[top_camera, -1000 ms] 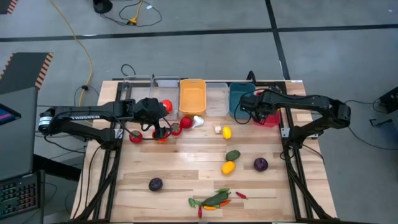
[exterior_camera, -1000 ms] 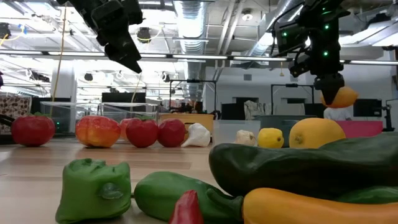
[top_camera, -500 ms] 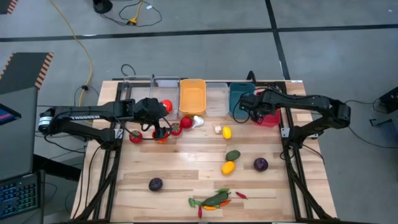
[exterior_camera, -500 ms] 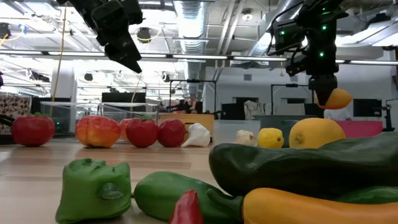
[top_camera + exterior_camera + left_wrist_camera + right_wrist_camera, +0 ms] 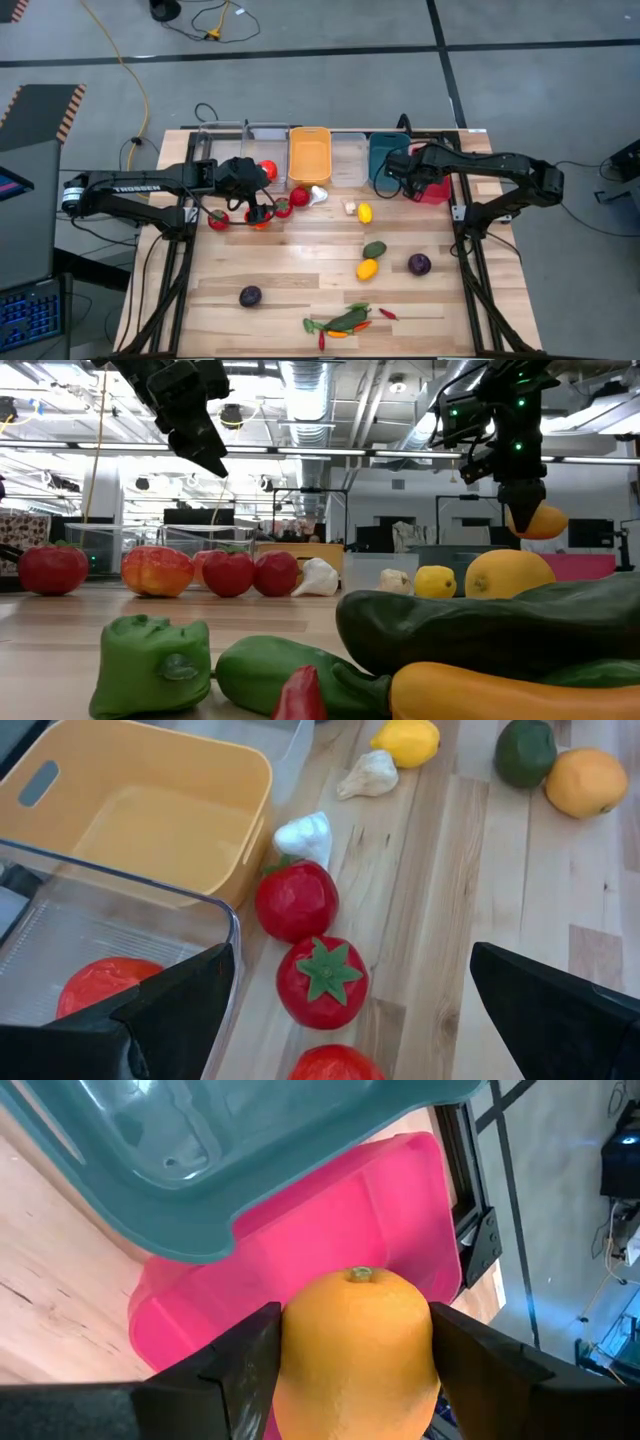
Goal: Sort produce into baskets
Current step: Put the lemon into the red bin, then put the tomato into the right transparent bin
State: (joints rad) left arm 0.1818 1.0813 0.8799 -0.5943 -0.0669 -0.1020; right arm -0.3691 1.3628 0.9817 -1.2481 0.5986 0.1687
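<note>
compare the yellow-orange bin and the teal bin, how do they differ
The yellow-orange bin is opaque, with a slot handle cut in its end wall; the teal bin is opaque plastic too. The yellow-orange bin sits between clear bins near the row's middle, while the teal bin borders the pink bin toward the right end. The right gripper, holding an orange, hangs near the teal bin; the left gripper waits nearer the yellow-orange one. Both are empty, upright and rectangular.

Only one text can be read: the white word "TROSSEN" stands on the side of the left arm (image 5: 135, 188), seen in the high view. No other label, number or sign is readable on the baskets, the produce, the table or in the room behind.
</note>
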